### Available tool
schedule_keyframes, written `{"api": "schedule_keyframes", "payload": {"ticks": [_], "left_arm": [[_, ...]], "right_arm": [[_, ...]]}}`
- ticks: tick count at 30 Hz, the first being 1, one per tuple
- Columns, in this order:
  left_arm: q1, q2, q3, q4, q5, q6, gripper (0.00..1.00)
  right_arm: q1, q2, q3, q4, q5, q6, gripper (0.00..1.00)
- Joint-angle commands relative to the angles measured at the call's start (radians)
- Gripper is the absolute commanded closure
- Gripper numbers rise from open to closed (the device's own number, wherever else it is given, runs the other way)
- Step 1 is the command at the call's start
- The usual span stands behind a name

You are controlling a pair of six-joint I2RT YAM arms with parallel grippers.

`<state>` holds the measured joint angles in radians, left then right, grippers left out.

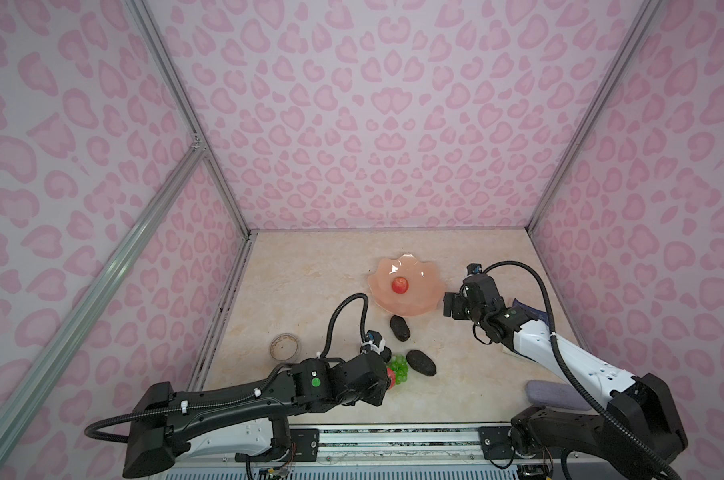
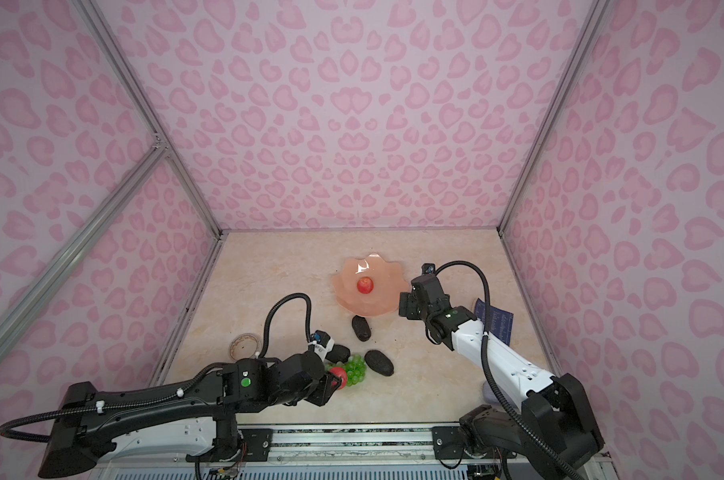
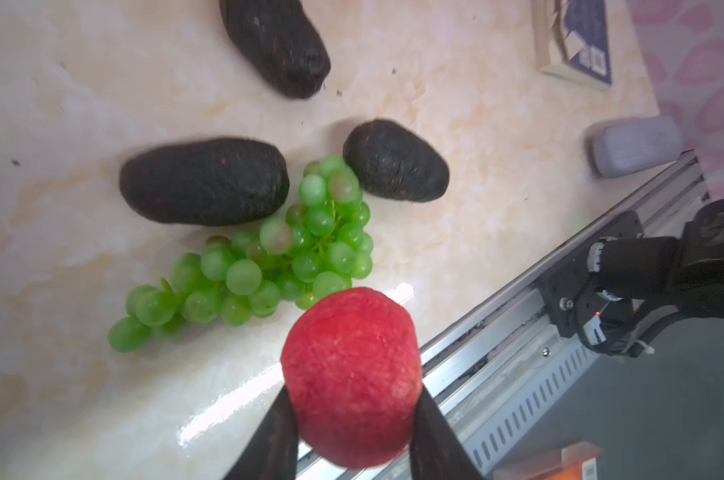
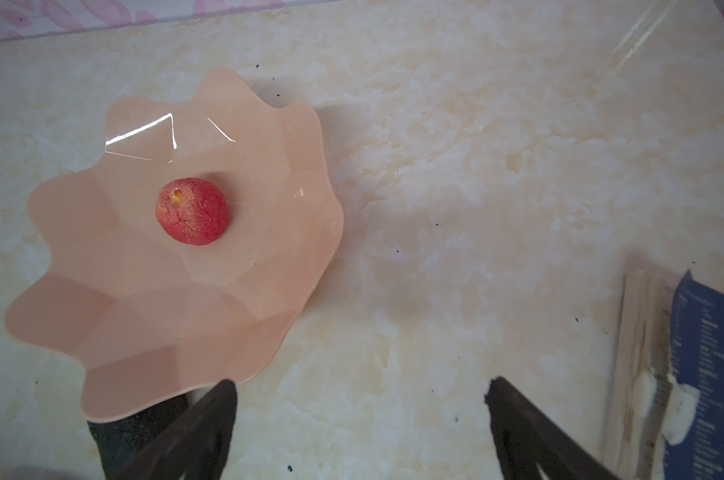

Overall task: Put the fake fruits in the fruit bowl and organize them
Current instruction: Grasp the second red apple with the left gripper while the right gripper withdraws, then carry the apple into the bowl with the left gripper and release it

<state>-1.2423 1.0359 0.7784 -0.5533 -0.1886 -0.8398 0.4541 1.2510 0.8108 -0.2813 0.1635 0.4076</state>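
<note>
Apple (image 3: 352, 374), round, matte, mottled red

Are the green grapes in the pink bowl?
No, the grapes lie on the table; the bowl holds only one red apple.

Top views: stereo pair, mounted high at the near edge, facing down and forward; whole beige marbled worktop (image 1: 310, 270) covered, almost identically.
Left wrist view: close, angled down on bunch of translucent green grapes (image 3: 244, 276).
Right wrist view: close, angled down on glossy peach-pink scalloped bowl (image 4: 144, 332).
Both items also appear in both top views.
</note>
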Motion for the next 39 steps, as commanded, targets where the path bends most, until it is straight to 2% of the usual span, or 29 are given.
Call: {"api": "schedule_keyframes", "payload": {"ticks": [1, 3, 7, 12, 17, 23, 39], "left_arm": [[0.070, -0.032, 0.080, -0.064, -0.102, 0.129, 0.62], [0.150, -0.034, 0.114, -0.036, -0.094, 0.201, 0.61], [0.314, 0.015, 0.166, 0.050, -0.002, 0.332, 0.60], [0.420, 0.177, 0.261, 0.126, 0.078, 0.460, 0.59], [0.513, 0.349, 0.332, 0.197, 0.156, 0.493, 0.59], [0.561, 0.529, 0.436, 0.220, 0.195, 0.519, 0.59], [0.593, 0.728, 0.513, 0.256, 0.189, 0.530, 0.57]], "right_arm": [[-0.001, -0.014, -0.016, 0.002, -0.010, 0.021, 0.06], [-0.001, -0.026, -0.027, 0.008, -0.021, 0.026, 0.07], [-0.002, -0.055, -0.033, -0.020, -0.013, 0.019, 0.07], [-0.002, -0.099, -0.040, -0.031, -0.011, 0.008, 0.07], [-0.003, -0.133, -0.058, -0.012, -0.012, 0.007, 0.07], [-0.002, -0.136, -0.076, 0.024, -0.010, 0.015, 0.07], [-0.002, -0.129, -0.070, 0.012, -0.001, 0.006, 0.07]]}}
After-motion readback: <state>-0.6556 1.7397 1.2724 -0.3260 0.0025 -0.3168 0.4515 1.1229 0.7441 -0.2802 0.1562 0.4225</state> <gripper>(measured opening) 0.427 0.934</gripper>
